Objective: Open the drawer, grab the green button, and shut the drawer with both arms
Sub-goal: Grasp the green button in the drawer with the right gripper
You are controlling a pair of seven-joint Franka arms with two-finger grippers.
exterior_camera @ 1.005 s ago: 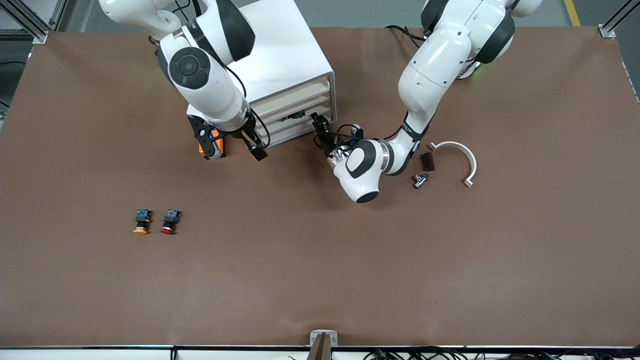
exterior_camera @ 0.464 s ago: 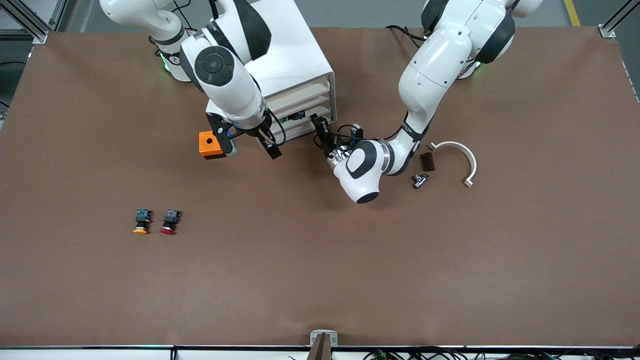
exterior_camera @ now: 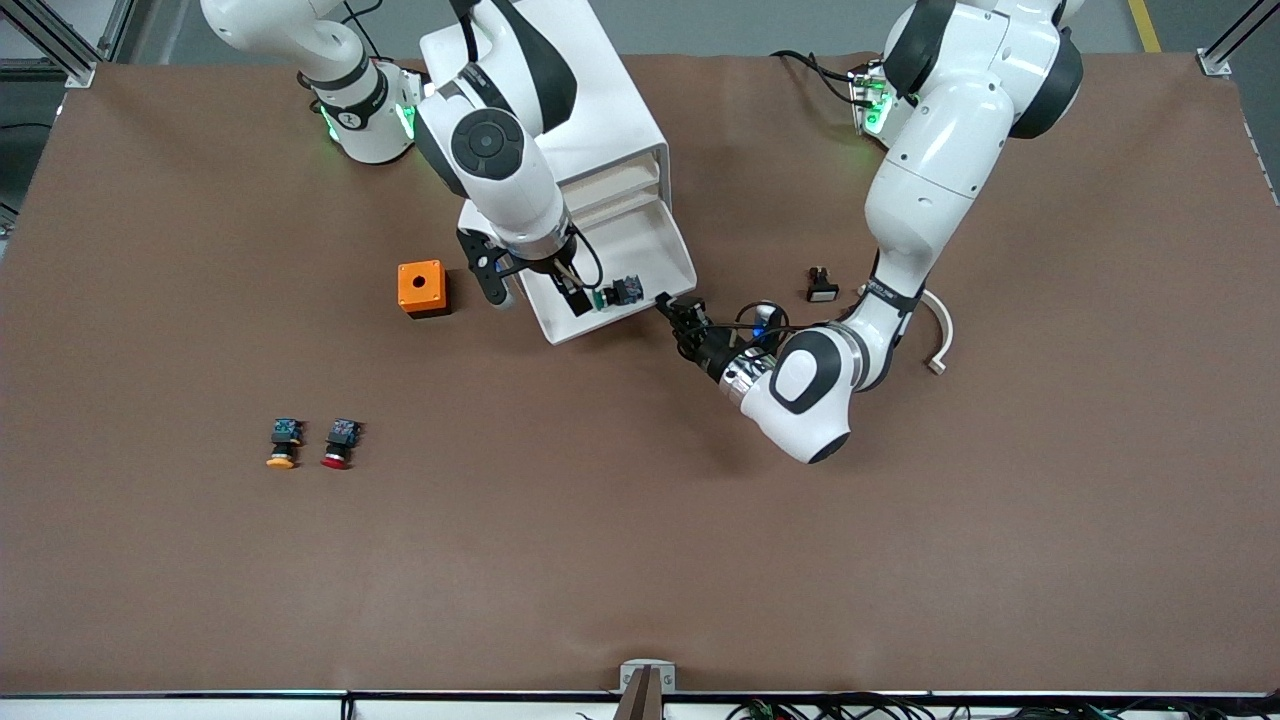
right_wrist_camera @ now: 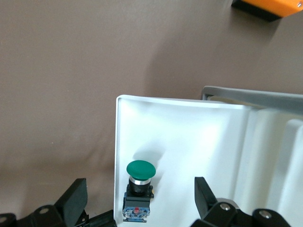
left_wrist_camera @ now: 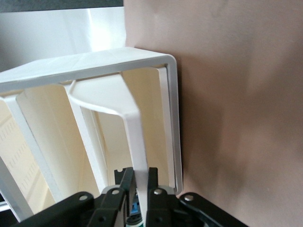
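From the front view, the drawer (exterior_camera: 640, 255) stands pulled out of the white cabinet (exterior_camera: 560, 110) toward the camera, and the green-capped button (exterior_camera: 620, 292) lies in it near its front rim, toward the left arm's end. The right gripper (exterior_camera: 578, 300) hangs over the drawer's front part, just beside the button. The left gripper (exterior_camera: 668, 306) sits at the drawer's front corner, its fingers (exterior_camera: 664, 301) pinched on the rim there. On the counter (exterior_camera: 640, 520) an orange box (exterior_camera: 420, 288) stands beside the drawer toward the right arm's end, and a yellow-capped button (exterior_camera: 283, 444) and a red-capped button (exterior_camera: 340, 443) lie side by side much nearer the camera. In the left wrist view, the left gripper (left_wrist_camera: 140, 185) has its fingers (left_wrist_camera: 154, 182) closed on the thin white edge of the drawer (left_wrist_camera: 135, 142), with the cabinet (left_wrist_camera: 94, 71) open-fronted above it. In the right wrist view, the right gripper (right_wrist_camera: 139, 194) has its fingers (right_wrist_camera: 75, 196) spread wide, and the button (right_wrist_camera: 139, 189) lies between them on the floor of the drawer (right_wrist_camera: 189, 132), close by its front wall, touching neither finger.
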